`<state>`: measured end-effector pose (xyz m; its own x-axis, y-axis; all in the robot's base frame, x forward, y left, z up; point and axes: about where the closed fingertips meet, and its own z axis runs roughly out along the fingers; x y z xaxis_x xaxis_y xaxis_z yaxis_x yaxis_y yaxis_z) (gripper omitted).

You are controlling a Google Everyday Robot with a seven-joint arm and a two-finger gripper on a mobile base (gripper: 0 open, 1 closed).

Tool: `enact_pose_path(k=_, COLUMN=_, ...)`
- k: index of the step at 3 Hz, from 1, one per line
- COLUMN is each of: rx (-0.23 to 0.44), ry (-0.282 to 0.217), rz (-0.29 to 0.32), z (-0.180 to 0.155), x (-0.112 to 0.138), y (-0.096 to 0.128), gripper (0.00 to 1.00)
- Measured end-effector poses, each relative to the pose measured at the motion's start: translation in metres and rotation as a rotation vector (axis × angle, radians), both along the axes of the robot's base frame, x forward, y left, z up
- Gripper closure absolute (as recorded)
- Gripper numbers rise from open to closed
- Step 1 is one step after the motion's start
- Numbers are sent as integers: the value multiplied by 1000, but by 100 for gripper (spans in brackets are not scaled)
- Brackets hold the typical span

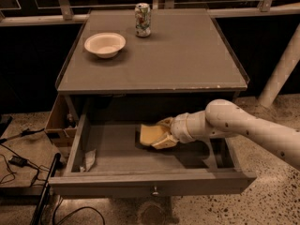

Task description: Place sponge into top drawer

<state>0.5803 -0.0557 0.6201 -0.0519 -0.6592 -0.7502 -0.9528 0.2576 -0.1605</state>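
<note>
Sponge (150, 134), pale, at gripper (160, 134) inside drawer (117, 150)

On grey tabletop (178, 60): white bowl (105, 44) back left, printed can (142, 19) near back edge, apart. Below, inside top drawer (117, 150): gripper (158, 136) releasing sponge (148, 135).

You see a pale yellow sponge (146, 134) being released by the cream gripper (158, 135), inside the grey top drawer (117, 150). The arm (243, 125) is cream with small dark dots. The tabletop (178, 55) is grey, the bowl (105, 43) white, and the can (142, 19) white with a multicoloured print.
</note>
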Motion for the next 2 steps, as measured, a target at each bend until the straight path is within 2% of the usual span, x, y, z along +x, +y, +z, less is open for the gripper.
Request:
enact_pose_path(k=1, rx=0, ry=0, rz=0, z=0, x=0, y=0, gripper=6)
enact_pose_path(k=2, rx=0, ry=0, rz=0, z=0, x=0, y=0, gripper=0)
